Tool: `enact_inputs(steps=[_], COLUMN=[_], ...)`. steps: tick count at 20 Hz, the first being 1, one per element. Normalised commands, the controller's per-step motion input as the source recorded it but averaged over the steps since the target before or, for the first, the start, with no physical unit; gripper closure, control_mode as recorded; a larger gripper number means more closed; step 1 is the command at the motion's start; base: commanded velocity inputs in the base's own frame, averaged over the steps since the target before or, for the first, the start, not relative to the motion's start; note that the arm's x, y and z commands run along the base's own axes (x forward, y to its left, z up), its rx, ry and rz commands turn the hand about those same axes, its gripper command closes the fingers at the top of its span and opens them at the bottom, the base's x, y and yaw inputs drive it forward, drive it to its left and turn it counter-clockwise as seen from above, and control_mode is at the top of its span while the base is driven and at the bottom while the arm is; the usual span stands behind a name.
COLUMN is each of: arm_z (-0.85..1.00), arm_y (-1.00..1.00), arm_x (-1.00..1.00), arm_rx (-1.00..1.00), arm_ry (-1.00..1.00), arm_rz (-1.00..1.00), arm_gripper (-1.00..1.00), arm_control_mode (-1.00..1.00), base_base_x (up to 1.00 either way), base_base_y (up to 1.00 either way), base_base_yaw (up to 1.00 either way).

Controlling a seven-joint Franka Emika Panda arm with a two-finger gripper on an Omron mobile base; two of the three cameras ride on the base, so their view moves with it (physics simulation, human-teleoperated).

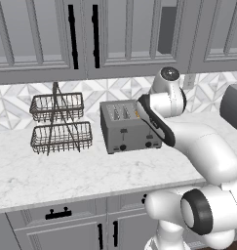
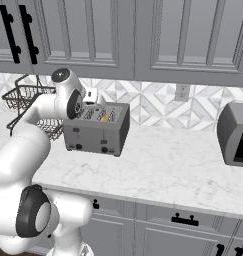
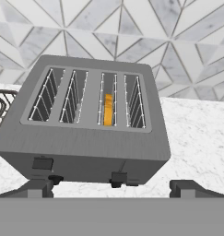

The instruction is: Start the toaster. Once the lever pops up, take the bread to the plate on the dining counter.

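The grey four-slot toaster (image 1: 125,128) (image 2: 97,131) stands on the marble worktop against the tiled wall. In the hand view I look down on the toaster (image 3: 90,138). The bread (image 3: 108,109) stands deep in the third slot from the left, with just its golden edge visible; a sliver of bread (image 2: 102,117) also shows from the right. Two dark levers (image 3: 43,163) (image 3: 118,177) sit on the front face. My gripper (image 3: 114,189) hovers open just above and in front of that face, holding nothing. The plate and the dining counter are out of view.
A two-tier wire basket rack (image 1: 59,122) stands left of the toaster, close to it. A dark grey appliance (image 2: 235,132) sits at the far right of the worktop (image 2: 163,165). Upper cabinets hang above. My arm's forearm (image 1: 156,119) crosses the toaster's right end.
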Motion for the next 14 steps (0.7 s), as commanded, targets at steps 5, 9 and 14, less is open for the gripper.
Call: enact_inputs(steps=[5,9,14], arm_z=[0.00,0.00,0.00], arm_y=[0.00,0.00,0.00], arm_x=[0.00,0.00,0.00], arm_rx=[0.00,0.00,0.00], arm_ry=[0.00,0.00,0.00], arm_rz=[0.00,0.00,0.00], arm_gripper=[-1.00,-1.00,-1.00], arm_control_mode=[-1.00,-1.00,-1.00], base_base_x=[0.00,0.00,0.00], base_base_y=[0.00,0.00,0.00], base_base_yaw=[0.00,0.00,0.00])
